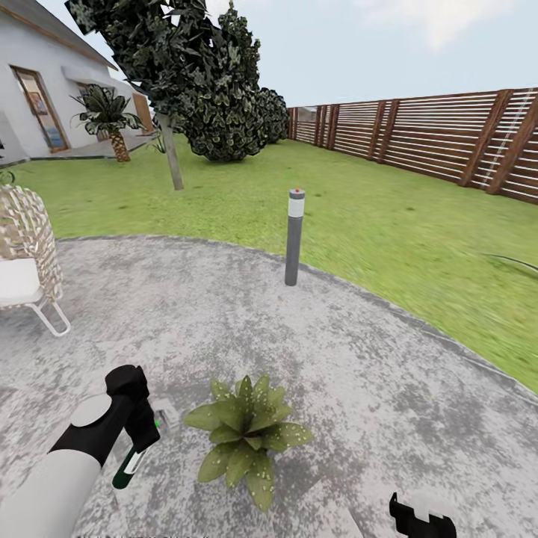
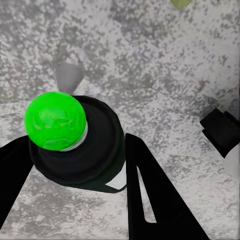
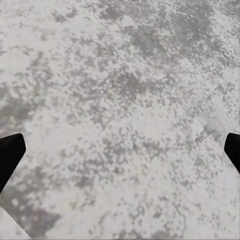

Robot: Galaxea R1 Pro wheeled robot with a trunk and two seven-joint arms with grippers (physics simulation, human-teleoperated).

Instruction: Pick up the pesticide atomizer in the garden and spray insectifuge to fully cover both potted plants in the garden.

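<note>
My left gripper [image 1: 138, 437] is shut on the pesticide atomizer [image 1: 125, 469], whose dark green end and white band stick out below the black fingers. In the left wrist view the atomizer [image 2: 75, 145] is a black body with a bright green round cap, clamped between two black fingers [image 2: 160, 200]. One potted plant [image 1: 246, 437], a low rosette of speckled olive leaves, sits on the grey patio just right of that gripper. My right gripper [image 1: 422, 515] hangs at the lower right, and in its wrist view the right gripper [image 3: 120, 150] is open over bare paving. The second plant is out of view.
A grey bollard lamp [image 1: 294, 235] stands at the patio's far edge. A woven chair [image 1: 22, 258] is at the left. Beyond lie the lawn [image 1: 359, 209], dark shrubs [image 1: 217, 97], a palm [image 1: 112, 123], the house and a slatted fence [image 1: 433, 131].
</note>
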